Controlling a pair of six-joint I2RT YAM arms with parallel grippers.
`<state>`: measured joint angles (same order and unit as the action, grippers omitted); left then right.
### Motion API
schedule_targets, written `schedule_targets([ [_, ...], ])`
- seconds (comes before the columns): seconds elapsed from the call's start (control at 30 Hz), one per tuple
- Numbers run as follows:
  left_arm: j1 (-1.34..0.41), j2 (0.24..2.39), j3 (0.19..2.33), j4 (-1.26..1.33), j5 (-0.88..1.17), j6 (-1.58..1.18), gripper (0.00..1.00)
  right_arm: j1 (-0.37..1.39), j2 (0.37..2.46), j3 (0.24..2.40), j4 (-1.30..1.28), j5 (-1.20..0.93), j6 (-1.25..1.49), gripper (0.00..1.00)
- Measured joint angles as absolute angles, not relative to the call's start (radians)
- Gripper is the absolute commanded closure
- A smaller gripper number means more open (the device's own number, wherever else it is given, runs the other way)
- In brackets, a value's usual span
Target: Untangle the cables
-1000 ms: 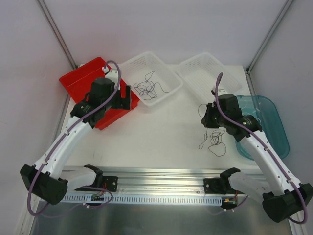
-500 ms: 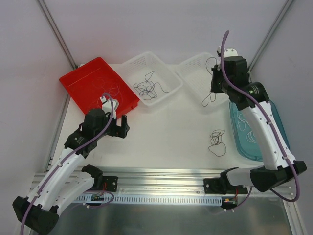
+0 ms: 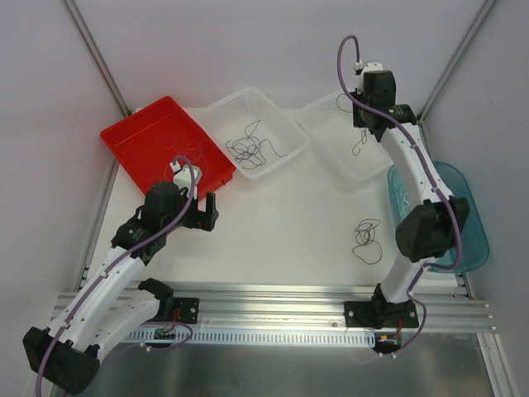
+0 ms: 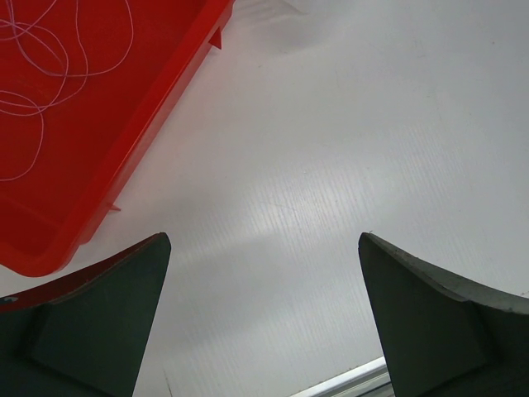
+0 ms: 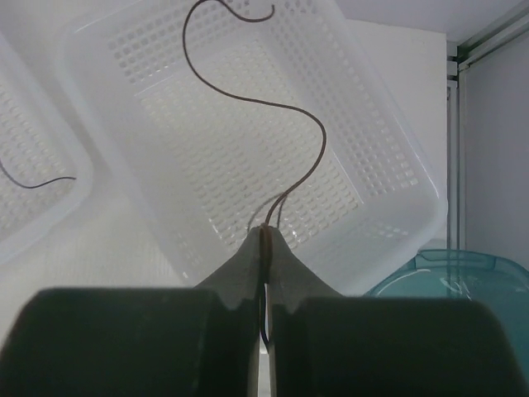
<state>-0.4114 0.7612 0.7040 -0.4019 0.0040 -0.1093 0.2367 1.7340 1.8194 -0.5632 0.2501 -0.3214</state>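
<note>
My right gripper (image 3: 361, 124) is shut on a thin dark cable (image 3: 357, 147) and holds it above the right white basket (image 3: 324, 124). In the right wrist view the cable (image 5: 307, 116) curls up out of the closed gripper (image 5: 266, 233) over that basket (image 5: 397, 165). A small dark cable tangle (image 3: 367, 236) lies on the table. More dark cables (image 3: 250, 149) lie in the left white basket (image 3: 285, 124). My left gripper (image 3: 207, 213) is open and empty above bare table; its fingers (image 4: 91, 314) show in the left wrist view.
A red tray (image 3: 136, 132) at the far left holds a thin white cable (image 4: 50, 74); its corner (image 4: 124, 174) is close to my left gripper. A teal bin (image 3: 463, 207) with a pale cable stands at the right edge. An aluminium rail (image 3: 273, 298) runs along the near edge.
My right arm has lifted one dark cable off the table tangle and carried it far back over the right basket. My left arm has drawn back from the red tray toward the near table.
</note>
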Motion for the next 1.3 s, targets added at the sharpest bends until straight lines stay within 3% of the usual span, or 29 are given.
schedule_targets([
  [0.03,-0.411,0.765,0.704,-0.402,-0.001,-0.108,0.01,0.228,1.761,1.832,-0.555,0.251,-0.327,0.95],
  [0.1,-0.411,0.776,0.704,-0.401,-0.004,-0.104,0.01,0.210,1.826,1.863,-0.547,0.257,-0.331,0.73],
  [0.13,-0.411,0.781,0.704,-0.401,-0.005,-0.102,0.01,0.203,1.855,1.877,-0.548,0.260,-0.329,0.59],
  [0.17,-0.411,0.786,0.704,-0.401,-0.006,-0.100,0.01,0.195,1.882,1.894,-0.552,0.263,-0.328,0.36],
  [0.27,-0.411,0.794,0.704,-0.401,-0.008,-0.094,0.01,0.184,1.918,1.912,-0.570,0.266,-0.313,0.13],
  [0.33,-0.411,0.794,0.704,-0.401,-0.009,-0.093,0.01,0.183,1.913,1.912,-0.597,0.266,-0.293,0.05],
  [0.43,-0.411,0.794,0.704,-0.402,-0.011,-0.092,0.01,0.186,1.856,1.853,-0.603,0.265,-0.260,0.02],
  [0.87,-0.411,0.793,0.704,-0.405,-0.035,-0.093,0.01,0.287,1.233,1.204,-0.733,0.210,0.002,0.00],
  [1.1,-0.411,0.797,0.704,-0.406,-0.046,-0.093,0.01,0.314,1.139,0.908,-0.747,0.214,0.151,0.00],
  [1.3,-0.411,0.811,0.704,-0.406,-0.065,-0.093,0.01,0.302,1.161,0.797,-0.704,0.219,0.210,0.00],
])
